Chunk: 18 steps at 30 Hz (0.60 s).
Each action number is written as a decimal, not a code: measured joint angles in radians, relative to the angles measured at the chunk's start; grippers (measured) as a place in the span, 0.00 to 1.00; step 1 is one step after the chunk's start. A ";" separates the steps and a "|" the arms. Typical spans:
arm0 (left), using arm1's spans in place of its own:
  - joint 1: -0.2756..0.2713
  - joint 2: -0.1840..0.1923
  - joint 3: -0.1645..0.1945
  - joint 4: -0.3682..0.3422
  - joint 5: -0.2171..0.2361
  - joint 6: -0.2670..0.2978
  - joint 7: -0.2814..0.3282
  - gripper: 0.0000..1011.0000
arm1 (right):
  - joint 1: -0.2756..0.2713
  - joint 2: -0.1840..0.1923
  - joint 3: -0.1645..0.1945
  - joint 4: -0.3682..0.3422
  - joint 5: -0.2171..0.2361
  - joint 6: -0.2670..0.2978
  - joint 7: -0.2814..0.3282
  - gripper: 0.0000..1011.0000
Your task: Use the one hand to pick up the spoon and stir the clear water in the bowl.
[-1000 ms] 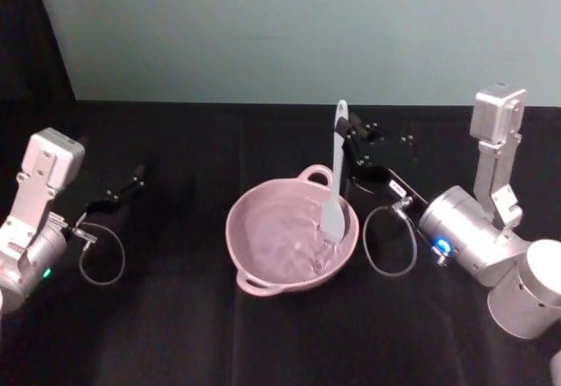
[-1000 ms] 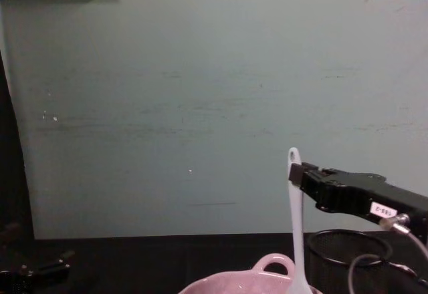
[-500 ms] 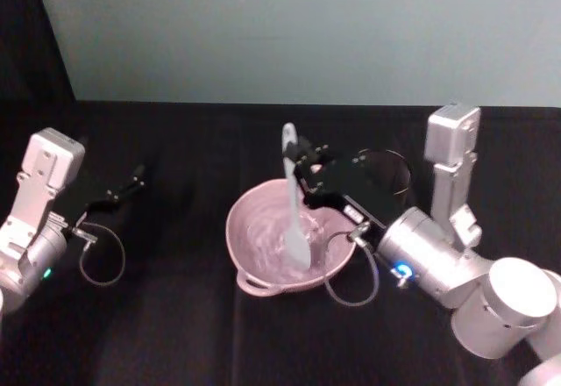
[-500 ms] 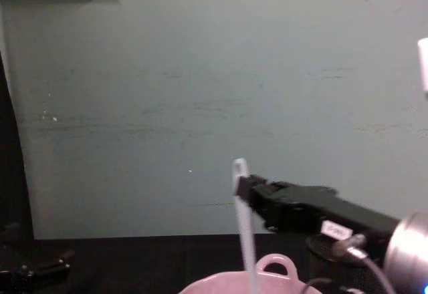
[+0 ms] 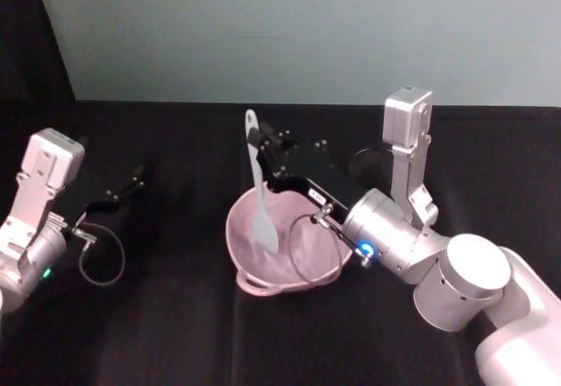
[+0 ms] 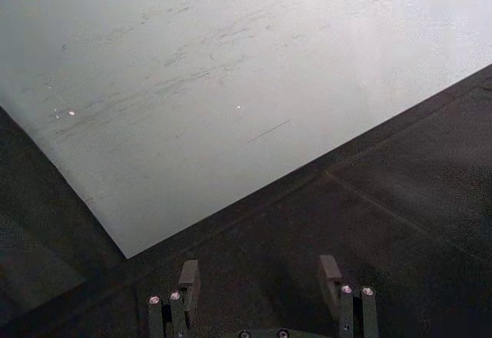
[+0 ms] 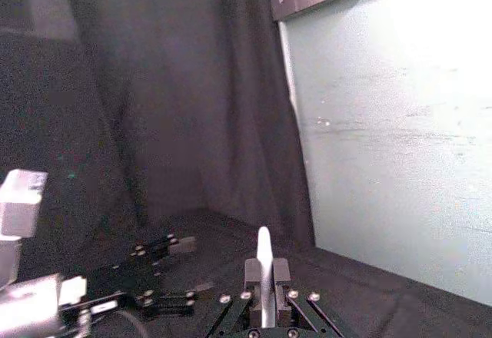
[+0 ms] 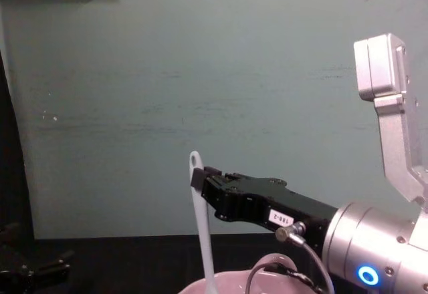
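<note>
In the head view the pale pink bowl [image 5: 235,231] sits mid-table with water in it. The white spoon [image 5: 255,175] stands nearly upright, its flat blade down inside the bowl's left half. My right gripper [image 5: 263,151] is shut on the spoon's upper handle, reaching in from the right over the bowl. From the chest view the spoon [image 8: 202,227] hangs below the same gripper [image 8: 199,179], and the bowl's rim [image 8: 224,283] peeks in at the bottom edge. The right wrist view shows the spoon handle [image 7: 264,261] pinched between the jaws. My left gripper [image 5: 131,180] is parked open at the left.
A black wire-mesh cup [image 5: 365,160] stands behind the bowl, partly hidden by my right arm. A black cloth covers the table [image 5: 175,316], with a pale green wall behind. Loose cable loops hang by both wrists. The left gripper's fingers [image 6: 188,275] frame bare cloth.
My right gripper has swept the spoon leftward through the bowl, from its right rim to its left side. The right arm has swung in over the table. The left arm has not moved.
</note>
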 joint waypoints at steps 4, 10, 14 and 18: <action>0.000 0.000 0.000 0.000 0.000 0.000 0.000 1.00 | 0.030 -0.010 0.015 0.052 0.002 -0.022 0.000 0.10; 0.000 0.000 0.000 0.000 0.000 0.000 0.000 1.00 | 0.039 -0.002 0.054 0.081 0.006 -0.048 -0.014 0.10; 0.000 0.000 0.000 0.000 0.000 0.000 0.000 1.00 | 0.024 0.017 0.085 0.067 0.009 -0.053 -0.029 0.10; 0.000 0.000 0.000 0.000 0.000 0.000 0.000 1.00 | 0.003 0.040 0.113 0.038 0.010 -0.052 -0.040 0.10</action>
